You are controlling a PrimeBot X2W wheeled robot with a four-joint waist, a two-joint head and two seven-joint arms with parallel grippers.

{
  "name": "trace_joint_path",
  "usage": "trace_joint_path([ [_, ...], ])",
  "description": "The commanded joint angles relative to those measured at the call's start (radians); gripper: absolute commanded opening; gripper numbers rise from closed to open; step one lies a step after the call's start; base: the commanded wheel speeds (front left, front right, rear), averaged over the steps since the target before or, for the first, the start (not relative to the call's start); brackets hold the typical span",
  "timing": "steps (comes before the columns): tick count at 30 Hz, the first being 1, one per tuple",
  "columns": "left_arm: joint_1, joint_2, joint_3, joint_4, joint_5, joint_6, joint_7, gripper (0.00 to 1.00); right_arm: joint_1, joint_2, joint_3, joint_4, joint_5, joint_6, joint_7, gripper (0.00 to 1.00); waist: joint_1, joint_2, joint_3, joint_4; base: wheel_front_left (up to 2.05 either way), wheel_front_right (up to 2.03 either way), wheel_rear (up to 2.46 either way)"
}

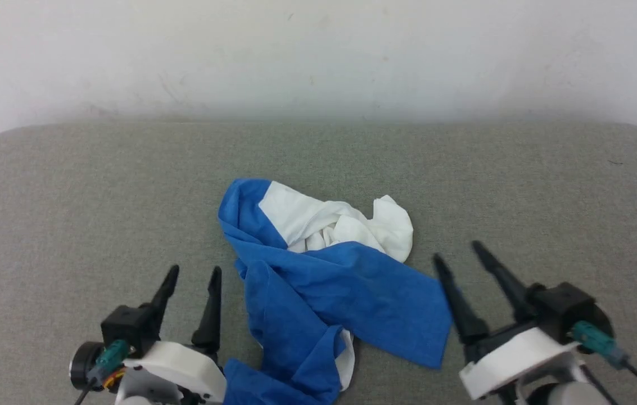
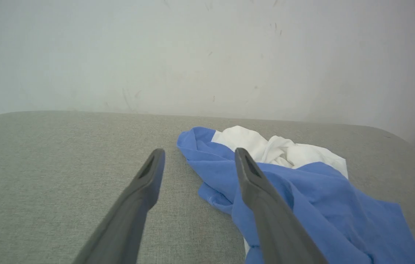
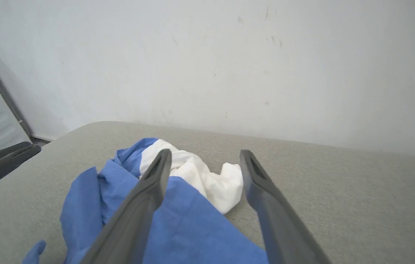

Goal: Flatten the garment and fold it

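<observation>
Garment (image 1: 324, 275): crumpled, blue over white, middle of table (image 1: 71, 197), not yet flattened. Left gripper (image 1: 195, 271), right gripper (image 1: 456, 251): jaws spread, empty, flanking it, likely poised to grasp its edges.

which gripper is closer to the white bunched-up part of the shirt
Right. The right gripper is open just right of the white bunch of the garment, not touching it. The left gripper, also open, sits left of the blue part, farther from the white.

The soft jersey garment (image 1: 329, 292) is royal blue with a plain white part. The fabric-covered desk (image 1: 71, 197) is speckled grey. The tapered fingers (image 1: 209, 315) are black, the scuffed wall (image 1: 318, 50) off-white.
</observation>
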Motion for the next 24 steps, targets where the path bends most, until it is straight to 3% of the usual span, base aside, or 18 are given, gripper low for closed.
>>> trace_joint_path([
  [1, 0.015, -0.002, -0.008, -0.002, 0.001, -0.009, 0.010, 1.00, 0.016, 0.009, -0.028, -0.010, -0.016, -0.001, -0.004, 1.00, 0.0000, 0.0000, -0.004, -0.003, 0.00, 0.00, 0.00],
  [8, 0.020, -0.012, -0.104, 0.002, -0.057, -0.076, 0.221, 1.00, 0.076, 0.034, -0.197, -0.054, -0.068, -0.001, 0.013, 1.00, 0.0000, 0.0000, -0.004, -0.011, 0.00, 0.00, 0.00],
  [17, -0.044, 0.014, -0.159, 0.004, -0.117, -0.135, 0.444, 0.99, 0.083, 0.036, -0.188, -0.058, -0.032, -0.001, 0.017, 1.00, 0.0000, 0.0000, 0.016, -0.043, 0.00, 0.00, 0.00],
  [18, -0.047, 0.016, -0.159, 0.000, -0.118, -0.135, 0.449, 0.22, 0.083, 0.036, -0.187, -0.055, -0.029, -0.001, 0.015, 1.00, 0.0000, 0.0000, 0.017, -0.046, 0.00, 0.00, 0.00],
  [19, -0.047, 0.017, -0.161, -0.003, -0.124, -0.140, 0.457, 0.00, 0.083, 0.036, -0.187, -0.051, -0.026, -0.001, 0.013, 1.00, 0.0000, 0.0000, 0.018, -0.049, 0.00, 0.00, 0.00],
  [21, -0.045, 0.021, -0.158, -0.017, -0.135, -0.143, 0.464, 0.00, 0.082, 0.036, -0.189, -0.044, -0.022, -0.001, 0.010, 1.00, 0.0000, 0.0000, 0.021, -0.052, 0.00, 0.00, 0.00],
  [24, -0.033, 0.047, -0.125, -0.051, -0.129, -0.112, 0.453, 0.00, 0.082, 0.036, -0.194, -0.036, -0.019, -0.001, 0.005, 1.00, 0.0000, 0.0000, 0.022, -0.055, 0.00, 0.00, 0.00],
])
